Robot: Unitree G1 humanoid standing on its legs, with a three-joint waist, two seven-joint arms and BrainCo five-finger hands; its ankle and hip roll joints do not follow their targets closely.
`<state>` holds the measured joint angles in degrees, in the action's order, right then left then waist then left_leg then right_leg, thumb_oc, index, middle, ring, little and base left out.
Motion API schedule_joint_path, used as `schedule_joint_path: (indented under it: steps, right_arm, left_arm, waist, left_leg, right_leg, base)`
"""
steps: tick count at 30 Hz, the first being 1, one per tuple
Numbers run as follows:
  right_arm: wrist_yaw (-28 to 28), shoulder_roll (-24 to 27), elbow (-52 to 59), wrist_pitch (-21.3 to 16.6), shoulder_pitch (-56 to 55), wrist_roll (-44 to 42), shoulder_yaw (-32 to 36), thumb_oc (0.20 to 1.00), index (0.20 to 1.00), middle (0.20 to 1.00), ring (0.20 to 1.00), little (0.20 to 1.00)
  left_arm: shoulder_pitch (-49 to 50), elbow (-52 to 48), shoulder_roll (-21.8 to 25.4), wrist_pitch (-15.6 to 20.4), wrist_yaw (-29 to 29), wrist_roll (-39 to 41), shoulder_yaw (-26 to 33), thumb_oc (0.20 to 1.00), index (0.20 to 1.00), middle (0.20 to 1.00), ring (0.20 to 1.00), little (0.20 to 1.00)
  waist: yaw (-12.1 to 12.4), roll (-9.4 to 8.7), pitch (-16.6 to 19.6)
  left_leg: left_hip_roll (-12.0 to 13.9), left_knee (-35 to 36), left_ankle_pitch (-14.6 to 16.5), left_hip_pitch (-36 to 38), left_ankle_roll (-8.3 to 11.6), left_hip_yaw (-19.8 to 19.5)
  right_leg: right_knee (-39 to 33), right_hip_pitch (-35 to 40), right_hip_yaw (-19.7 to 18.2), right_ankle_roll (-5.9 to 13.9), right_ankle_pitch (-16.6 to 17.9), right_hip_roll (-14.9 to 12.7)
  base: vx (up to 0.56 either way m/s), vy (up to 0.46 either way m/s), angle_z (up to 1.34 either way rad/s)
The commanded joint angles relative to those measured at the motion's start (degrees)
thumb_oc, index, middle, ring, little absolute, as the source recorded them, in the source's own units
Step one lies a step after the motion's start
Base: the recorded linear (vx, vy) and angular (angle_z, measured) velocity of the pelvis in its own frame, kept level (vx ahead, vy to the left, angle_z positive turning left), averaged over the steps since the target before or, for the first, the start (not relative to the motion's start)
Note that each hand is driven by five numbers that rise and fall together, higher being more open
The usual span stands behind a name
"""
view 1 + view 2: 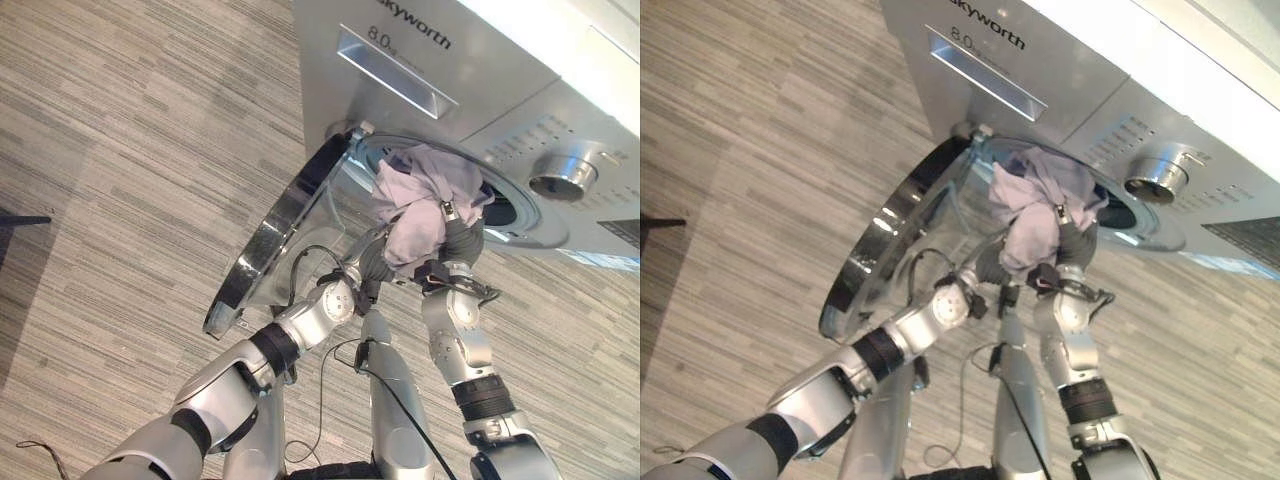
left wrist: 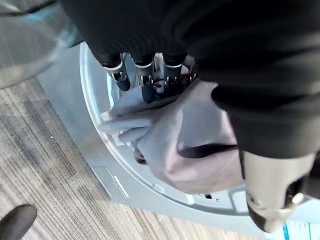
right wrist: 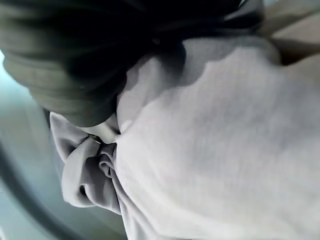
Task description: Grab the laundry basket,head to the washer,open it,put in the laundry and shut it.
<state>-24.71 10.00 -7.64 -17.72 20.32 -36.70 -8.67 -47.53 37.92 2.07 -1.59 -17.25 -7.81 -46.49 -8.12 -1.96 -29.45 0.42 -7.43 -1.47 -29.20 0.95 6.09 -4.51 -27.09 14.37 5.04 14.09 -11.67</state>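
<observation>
Left hand (image 2: 150, 75) fingers spread beside lilac garment (image 1: 420, 195) at washer (image 1: 470, 90) opening; right hand (image 1: 458, 240) grip hidden

Washer (image 1: 480, 90), upper right: silver-grey front panel, chrome dial (image 1: 562, 176), white top. Door (image 1: 275, 235), centre-left: dark glossy rim around clear glass. Laundry (image 1: 415, 195), centre: pale lilac-grey cloth, plain, no print. Floor (image 1: 120, 180), left and bottom: grey-beige, streaked in fine stripes.
</observation>
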Motion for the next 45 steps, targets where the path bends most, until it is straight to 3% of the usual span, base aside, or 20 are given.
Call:
schedule_joint_path:
  steps: [1, 12, 13, 15, 19, 26, 27, 28, 29, 38, 45]
  right_arm:
    - [1.5, -1.4, 5.6, -5.2, -0.2, -2.8, 0.8, 0.200, 0.200, 0.200, 0.200, 0.200]
    - [-0.1, -2.0, 5.1, -4.9, -0.5, -3.5, -1.5, 0.200, 0.200, 0.200, 0.200, 0.200]
    - [0.3, -1.8, 5.1, -4.8, -1.1, -3.9, -2.0, 0.200, 0.200, 0.200, 0.200, 0.200]
    - [1.1, -0.9, 4.6, -4.3, -2.4, -4.2, -3.0, 0.200, 0.200, 0.200, 0.200, 0.200]
    - [3.2, 2.2, 1.8, -2.0, -4.3, -1.0, -5.1, 0.200, 0.200, 0.200, 0.200, 0.200]
    - [7.6, 5.1, 0.3, -1.3, -6.9, -0.5, -7.0, 0.200, 0.200, 0.200, 0.200, 0.200]
    - [8.9, 6.0, -0.3, -1.0, -7.8, -0.4, -7.4, 0.580, 0.580, 0.580, 0.580, 0.580]
    - [8.9, 6.0, -0.3, -1.0, -7.8, -0.4, -7.4, 0.762, 0.762, 0.762, 0.762, 0.762]
    - [10.4, 6.8, -1.2, -0.7, -9.0, -0.8, -7.6, 1.000, 1.000, 1.000, 1.000, 1.000]
    - [13.5, 9.7, -12.3, 2.7, -18.8, 3.7, -6.3, 1.000, 1.000, 1.000, 1.000, 1.000]
    - [14.9, 7.0, -25.7, 5.1, -28.0, 2.5, -1.0, 1.000, 1.000, 1.000, 1.000, 1.000]
  left_arm:
    - [-2.1, 3.6, -6.2, 1.4, -1.5, -0.7, -1.8, 1.000, 1.000, 1.000, 1.000, 1.000]
    - [-2.4, 2.3, -9.5, 3.6, -5.1, 10.0, -0.7, 1.000, 1.000, 1.000, 1.000, 1.000]
    - [-2.8, 2.6, -9.7, 3.8, -5.9, 10.6, -0.3, 0.799, 0.799, 0.799, 0.799, 0.799]
    - [-3.8, 2.8, -9.9, 4.2, -7.3, 11.7, 0.6, 0.206, 0.206, 0.206, 0.206, 0.206]
    - [-5.9, 3.5, -8.8, 5.2, -9.4, 13.0, 3.2, 0.200, 0.200, 0.200, 0.200, 0.200]
    - [-7.9, 5.7, -6.4, 5.7, -11.8, 12.8, 7.2, 0.200, 0.200, 0.200, 0.200, 0.200]
    - [-8.1, 5.9, -5.7, 6.1, -12.5, 13.0, 8.3, 0.200, 0.200, 0.200, 0.200, 0.200]
    - [-8.1, 5.9, -5.7, 6.1, -12.5, 13.0, 8.3, 0.200, 0.200, 0.200, 0.200, 0.200]
    - [-7.6, 5.2, -4.4, 6.5, -12.7, 13.0, 8.9, 0.200, 0.200, 0.200, 0.200, 0.200]
    - [-5.5, 5.8, -1.4, 6.8, -12.9, 10.7, 10.7, 0.200, 0.200, 0.200, 0.200, 0.200]
    - [-0.5, -0.7, 2.3, 8.3, -11.2, 11.7, 12.4, 0.200, 0.200, 0.200, 0.200, 0.200]
  waist:
    - [0.0, -1.77, 2.2]
    - [-0.4, -2.22, 2.6]
    - [-0.6, -2.47, 2.6]
    - [-1.0, -2.86, 2.5]
    - [-1.7, -3.85, 2.6]
    - [-2.6, -4.93, 2.6]
    - [-2.9, -5.11, 2.6]
    - [-2.9, -5.11, 2.6]
    - [-3.0, -5.12, 2.6]
    - [-4.5, -5.74, 3.4]
    - [-5.6, -5.65, 3.2]
  left_leg:
    - [1.2, -3.7, 6.7, -0.6, 0.17, 0.8]
    - [1.8, -3.4, 7.8, -0.1, 0.71, 0.7]
    - [1.8, -3.3, 7.7, -0.2, 0.76, 0.8]
    - [1.9, -3.3, 7.4, -0.3, 0.84, 0.9]
    - [2.4, -3.1, 6.9, -0.6, 1.05, 1.1]
    - [3.5, -2.9, 6.4, -0.7, 1.35, 1.3]
    - [3.7, -2.6, 6.0, -0.6, 1.51, 1.3]
    - [3.7, -2.6, 6.0, -0.6, 1.51, 1.3]
    - [3.9, -2.3, 5.7, -0.4, 1.74, 1.4]
    - [5.5, -1.0, 4.3, 0.5, 2.94, 1.6]
    - [6.4, -0.5, 3.4, 0.1, 3.65, 1.3]
  right_leg:
    - [7.2, -1.7, -3.6, 3.93, -9.2, -1.7]
    - [7.6, -1.5, -3.7, 4.16, -10.2, -1.2]
    - [7.6, -1.6, -3.8, 4.10, -10.2, -1.2]
    - [7.8, -1.9, -3.9, 4.05, -10.3, -1.1]
    - [8.0, -2.5, -3.9, 4.06, -10.2, -0.7]
    - [8.6, -3.4, -3.9, 3.81, -10.4, 0.1]
    - [8.7, -3.4, -3.8, 3.76, -10.5, 0.3]
    - [8.7, -3.4, -3.8, 3.76, -10.5, 0.3]
    - [8.9, -3.5, -3.6, 3.64, -10.6, 0.5]
    - [9.8, -3.3, -2.3, 3.08, -11.8, 1.6]
    - [10.6, -4.0, -1.3, 2.59, -12.9, 2.7]
  base:
    - [0.00, 0.000, 0.00]
    - [0.02, -0.001, 0.00]
    - [0.00, 0.000, 0.00]
    - [0.00, -0.005, -0.02]
    - [-0.01, -0.028, -0.06]
    - [-0.01, -0.024, -0.02]
    - [0.00, -0.033, -0.14]
    - [0.00, -0.066, -0.20]
    - [0.00, -0.059, -0.14]
    - [0.01, -0.067, -0.04]
    - [0.01, -0.087, 0.00]
